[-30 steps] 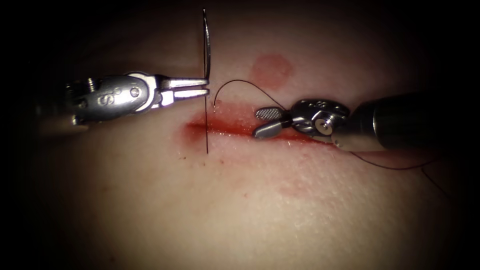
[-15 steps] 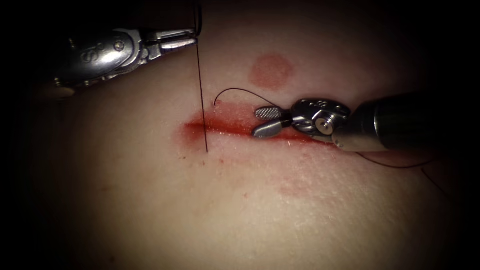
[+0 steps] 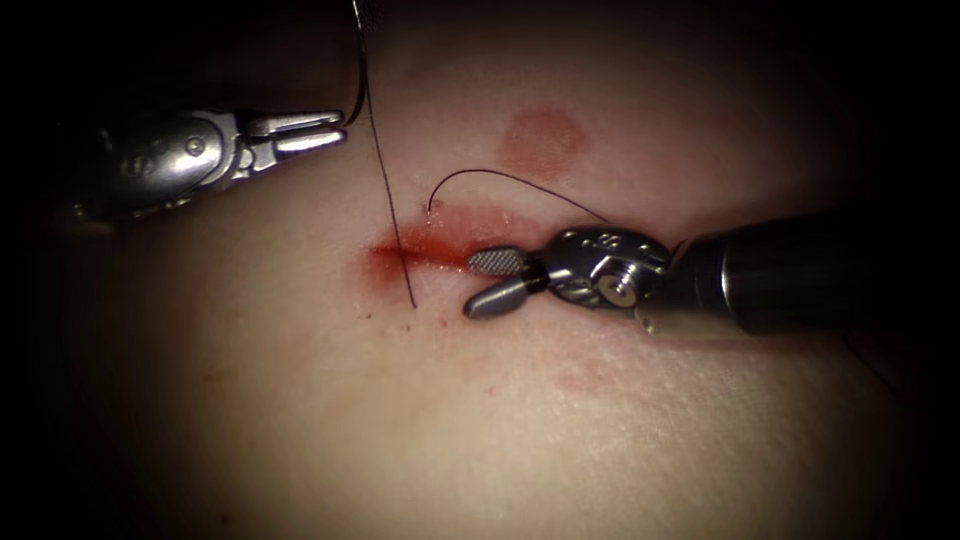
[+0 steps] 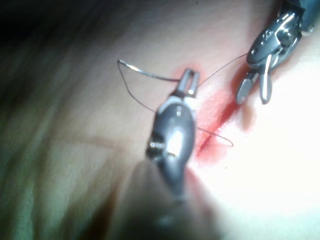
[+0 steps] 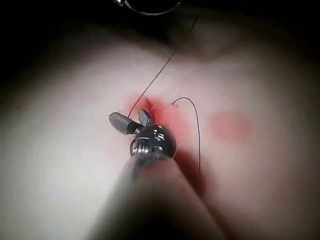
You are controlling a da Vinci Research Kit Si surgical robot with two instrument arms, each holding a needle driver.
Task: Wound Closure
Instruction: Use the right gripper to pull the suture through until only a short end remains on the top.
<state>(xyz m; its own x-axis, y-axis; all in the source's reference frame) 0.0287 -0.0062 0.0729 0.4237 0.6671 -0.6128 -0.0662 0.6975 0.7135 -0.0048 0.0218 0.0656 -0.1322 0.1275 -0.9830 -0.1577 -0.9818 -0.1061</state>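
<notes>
My left tool [image 3: 343,128] is up and to the left of the cut [image 3: 430,245], shut on the curved needle [image 3: 360,60] near one end. The needle rises clear of the tissue [image 3: 480,420]. In the left wrist view the needle [image 4: 145,74] sticks out sideways from the left tool [image 4: 189,82]. Thread [image 3: 390,210] runs from the needle down across the cut's left end into the tissue below it. A second strand [image 3: 500,175] arcs from above the cut toward my right tool [image 3: 472,282]. That tool lies over the cut, open and holding nothing, as the right wrist view shows the right tool [image 5: 127,118].
Red fluid [image 3: 400,262] wets the left end of the cut. A round red mark [image 3: 540,140] sits on the tissue above it. The right tool's shaft [image 3: 800,270] crosses the cut's right part.
My left tool carried the needle up and to the left, drawing thread through the tissue. My right tool slid left and slightly down along the cut, jaws still open.
</notes>
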